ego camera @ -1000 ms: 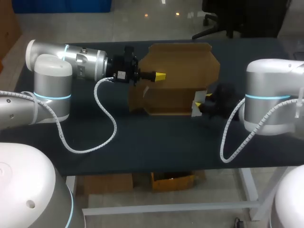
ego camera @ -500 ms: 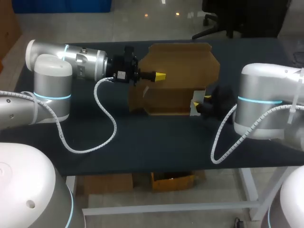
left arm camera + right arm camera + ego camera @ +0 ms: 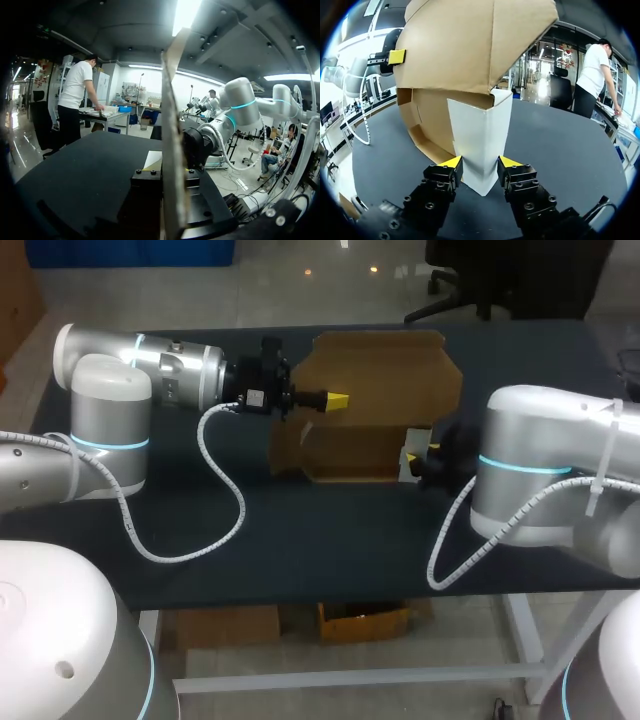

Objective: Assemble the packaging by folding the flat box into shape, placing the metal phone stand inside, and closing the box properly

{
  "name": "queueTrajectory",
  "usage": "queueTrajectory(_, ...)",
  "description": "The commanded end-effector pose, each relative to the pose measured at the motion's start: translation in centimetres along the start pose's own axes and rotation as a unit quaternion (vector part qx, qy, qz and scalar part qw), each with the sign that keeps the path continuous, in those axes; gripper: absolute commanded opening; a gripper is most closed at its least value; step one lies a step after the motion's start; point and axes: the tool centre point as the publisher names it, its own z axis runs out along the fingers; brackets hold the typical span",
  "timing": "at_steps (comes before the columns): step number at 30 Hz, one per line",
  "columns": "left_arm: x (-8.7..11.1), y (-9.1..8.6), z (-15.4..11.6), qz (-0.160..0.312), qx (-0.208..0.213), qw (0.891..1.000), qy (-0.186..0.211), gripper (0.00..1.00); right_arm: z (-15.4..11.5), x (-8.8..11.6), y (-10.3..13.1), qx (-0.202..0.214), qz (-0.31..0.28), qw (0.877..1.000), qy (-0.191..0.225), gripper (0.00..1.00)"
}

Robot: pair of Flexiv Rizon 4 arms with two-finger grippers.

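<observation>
Arm at left point(image 3: 150, 365): reaches level across the table point(image 3: 300, 530) to the left edge of the cardboard box point(image 3: 385, 390). Left gripper point(image 3: 338, 400): clamped on the tall rear panel point(image 3: 390, 355), with one yellow tip on the near face. Left wrist view: panel edge-on between the black finger blocks, apparently pressed from both sides. Judged purpose: holds the panel upright and pins the box against sliding during work at the opposite end.

Box position: middle of the table, brown, partly erected. Rear panel standing above a shallow open tray of low walls point(image 3: 345, 455). Not yet a closed shape; judged step in hand: folding.

Right gripper point(image 3: 480, 161): at the right end of the box, yellow tips pinched from two sides on a white side flap point(image 3: 480, 130). Flap creased into a vertical corner between the tips. Judged purpose: steers the flap inward to form the end wall. Grips low on the flap, probably for control close to the crease. Right arm point(image 3: 540, 480): enters from the right, with its bulk high over the right part of the table.

Metal phone stand: not visible in any view. Insertion and closing not yet done.
</observation>
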Motion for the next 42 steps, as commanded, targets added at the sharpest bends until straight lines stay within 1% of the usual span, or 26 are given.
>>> queueTrajectory(1, -0.05, 0.14, 0.08, 0.0, 0.0, 1.0, 0.001, 0.0, 0.43, 0.58, -0.32, -0.006, 0.008, 0.995, -0.097, 0.42)
queueTrajectory(9, -0.05, 0.14, 0.08, 0.0, 0.0, 1.0, 0.001, 0.0, 0.38, 0.46, -0.47, -0.007, 0.024, 0.993, -0.119, 0.38)
queueTrajectory(14, -0.05, 0.14, 0.08, 0.0, 0.0, 1.0, 0.001, 0.0, 0.32, 0.33, -0.5, -0.007, 0.033, 0.991, -0.132, 0.31)
queueTrajectory(22, -0.05, 0.14, 0.08, 0.0, 0.0, 1.0, 0.001, 0.0, 0.48, 0.13, -0.44, -0.009, 0.041, 0.988, -0.149, 0.3)
queueTrajectory(31, -0.05, 0.14, 0.08, 0.0, 0.0, 1.0, 0.001, 0.0, 0.81, -0.05, -0.24, -0.01, 0.051, 0.985, -0.164, 0.26)
queueTrajectory(42, -0.05, 0.14, 0.08, 0.0, 0.0, 1.0, 0.001, 0.0, 1.1, -0.25, -0.4, -0.012, 0.068, 0.98, -0.187, 0.24)
